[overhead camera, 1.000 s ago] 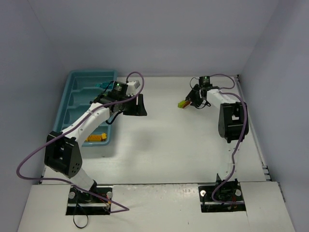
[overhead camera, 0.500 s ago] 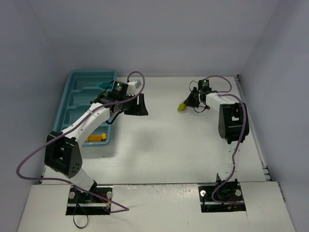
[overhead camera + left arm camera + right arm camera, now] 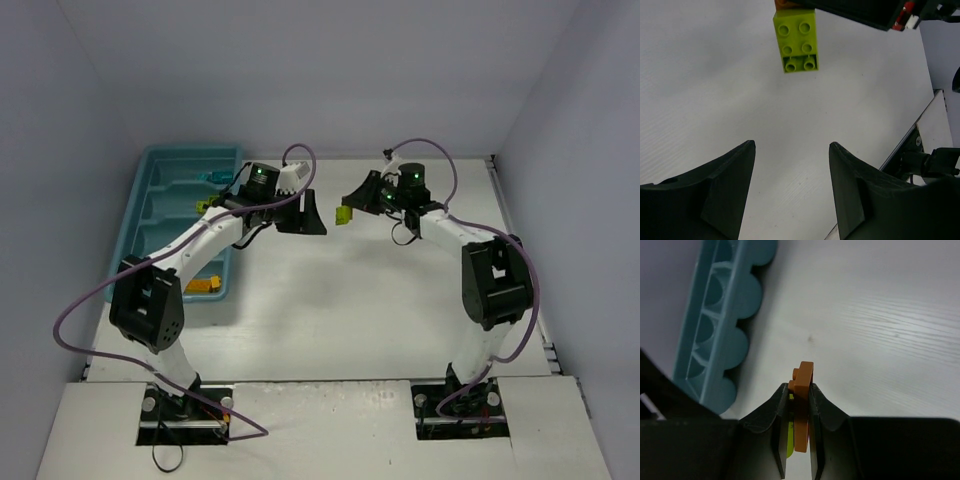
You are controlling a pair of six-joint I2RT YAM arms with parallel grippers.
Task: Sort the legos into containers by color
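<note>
My right gripper (image 3: 352,206) is shut on a thin orange lego (image 3: 803,401), with a lime green lego (image 3: 790,442) stuck to its far side. They hang above the table in the middle. In the left wrist view the lime green lego (image 3: 795,40) shows its studs straight ahead, with an orange edge above it. My left gripper (image 3: 312,218) is open and empty, facing that brick a short way off. The teal tray of containers (image 3: 190,151) lies at the left. It holds an orange lego (image 3: 203,286) at its near end and a cyan one (image 3: 207,178) at the far end.
The tray's scalloped end (image 3: 722,340) shows at the upper left of the right wrist view. Grey walls close in the table at the left, back and right. Purple cables loop over both arms.
The right gripper closed on the orange and lime legos, lifted them and swung left toward the left gripper. The left gripper moved a little to the right and stayed open.
</note>
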